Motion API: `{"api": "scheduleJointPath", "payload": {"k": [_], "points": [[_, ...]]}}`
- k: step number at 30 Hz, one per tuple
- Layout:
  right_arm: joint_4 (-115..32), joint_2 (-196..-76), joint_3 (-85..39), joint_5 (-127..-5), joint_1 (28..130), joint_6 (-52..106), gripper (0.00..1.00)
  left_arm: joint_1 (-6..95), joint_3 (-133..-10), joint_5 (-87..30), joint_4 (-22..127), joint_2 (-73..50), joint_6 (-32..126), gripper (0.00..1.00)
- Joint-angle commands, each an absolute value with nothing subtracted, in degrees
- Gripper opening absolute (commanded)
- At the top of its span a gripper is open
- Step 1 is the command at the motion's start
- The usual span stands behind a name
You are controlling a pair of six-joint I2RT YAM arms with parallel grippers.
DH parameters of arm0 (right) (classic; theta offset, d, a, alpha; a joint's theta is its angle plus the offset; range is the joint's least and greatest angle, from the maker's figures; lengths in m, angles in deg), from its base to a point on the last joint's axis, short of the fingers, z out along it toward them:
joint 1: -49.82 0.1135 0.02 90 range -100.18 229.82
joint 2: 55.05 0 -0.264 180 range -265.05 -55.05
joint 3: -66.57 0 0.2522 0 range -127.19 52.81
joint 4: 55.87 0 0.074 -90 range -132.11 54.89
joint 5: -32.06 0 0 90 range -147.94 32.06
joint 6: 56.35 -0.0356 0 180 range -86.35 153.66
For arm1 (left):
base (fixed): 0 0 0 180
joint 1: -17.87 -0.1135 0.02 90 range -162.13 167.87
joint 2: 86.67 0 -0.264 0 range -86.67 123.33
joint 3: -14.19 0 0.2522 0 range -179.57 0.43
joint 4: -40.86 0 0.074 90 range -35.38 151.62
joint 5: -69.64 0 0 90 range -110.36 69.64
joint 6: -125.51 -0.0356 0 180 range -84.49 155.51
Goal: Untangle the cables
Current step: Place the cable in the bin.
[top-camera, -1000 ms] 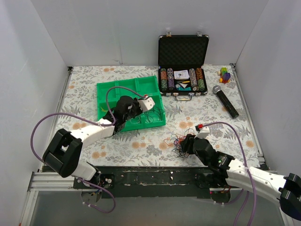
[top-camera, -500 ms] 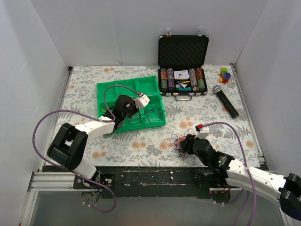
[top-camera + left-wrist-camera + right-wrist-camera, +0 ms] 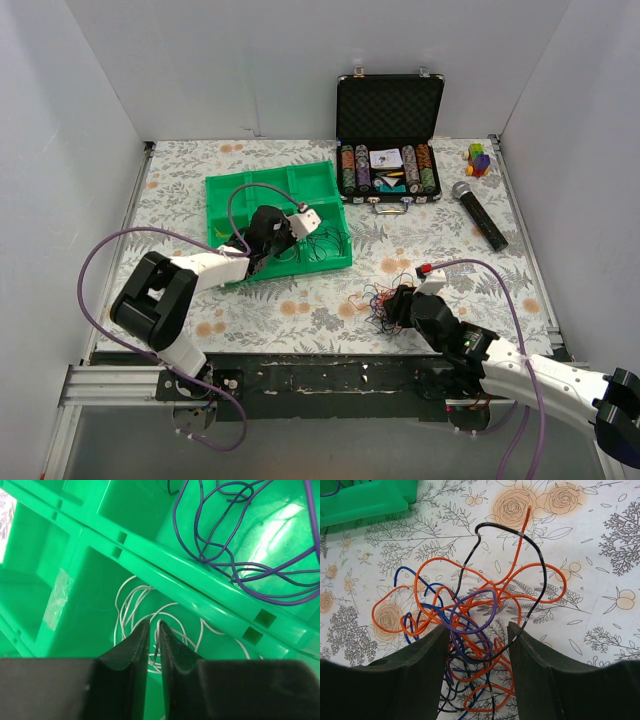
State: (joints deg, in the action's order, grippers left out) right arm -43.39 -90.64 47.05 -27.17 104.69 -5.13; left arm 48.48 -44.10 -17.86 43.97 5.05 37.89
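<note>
A loose tangle of cables (image 3: pixel 480 615) in orange, blue, purple and black lies on the flowered tablecloth, at the front centre in the top view (image 3: pixel 378 300). My right gripper (image 3: pixel 477 626) hangs open over it, with a finger on either side of the knot and several strands between them (image 3: pixel 400 302). My left gripper (image 3: pixel 154 624) is down in a compartment of the green tray (image 3: pixel 200 605), almost shut beside a thin white cable (image 3: pixel 131 600) whose loops lie on the tray floor. Purple cables (image 3: pixel 240 555) rest in the neighbouring compartment. From above, the left gripper (image 3: pixel 280 240) sits over the tray (image 3: pixel 250 190).
An open black case of poker chips (image 3: pixel 388 140) stands at the back. A microphone (image 3: pixel 480 215) lies to the right, with small coloured blocks (image 3: pixel 478 158) behind it. White walls close in the table on three sides.
The left arm has swung, its elbow moving right and its wrist shifting slightly to the front and left inside the tray. The right arm and the tangle have stayed put.
</note>
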Motion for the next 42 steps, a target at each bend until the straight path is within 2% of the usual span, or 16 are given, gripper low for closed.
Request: {"api": "scheduleJointPath", "payload": {"k": [1,6,9,14,16,17,20,23,25,31,37,42], "points": [[-44.31,-89.94,47.54,-25.68,104.84,-5.46,0.58,48.80,-46.76,-19.65,45.30,2.98,38.06,0.22],[-44.22,-90.11,47.36,-25.68,104.84,-5.37,0.58,48.72,-51.07,-20.27,50.57,-0.17,39.47,0.32],[-44.22,-89.85,47.36,-25.68,104.84,-5.37,0.58,48.72,-53.53,-25.09,54.25,-3.78,40.70,0.34],[-44.22,-90.11,47.28,-25.95,104.84,-5.28,0.58,48.72,-55.73,-27.65,60.85,-9.84,42.11,0.46],[-44.31,-90.03,47.28,-26.03,104.84,-5.28,0.58,48.72,-55.90,-28.00,62.00,-12.48,42.46,0.53],[-44.22,-89.94,47.28,-26.03,104.84,-5.11,0.58,48.72,-55.91,-28.70,62.53,-13.97,42.72,0.60],[-44.48,-89.68,47.36,-26.30,104.93,-5.11,0.58,48.98,-55.30,-35.45,64.37,-18.54,41.85,0.67],[-44.66,-89.67,47.45,-26.38,104.93,-5.02,0.58,52.74,-52.14,-42.93,64.73,-22.32,40.09,0.69],[-44.75,-89.94,47.28,-26.47,104.84,-5.10,0.58,57.92,-48.80,-43.83,63.42,-22.77,38.51,0.71],[-44.48,-90.03,46.40,-26.56,104.84,-5.11,0.58,69.10,-41.76,-45.93,55.25,-15.94,34.22,0.73],[-42.99,-88.89,45.78,-27.26,104.84,-5.19,0.58,70.86,-43.95,-45.93,46.37,-4.42,33.06,0.72],[-42.20,-86.52,46.75,-28.58,104.84,-5.81,0.58,71.39,-50.01,-47.51,46.18,2.44,33.32,0.69]]}}
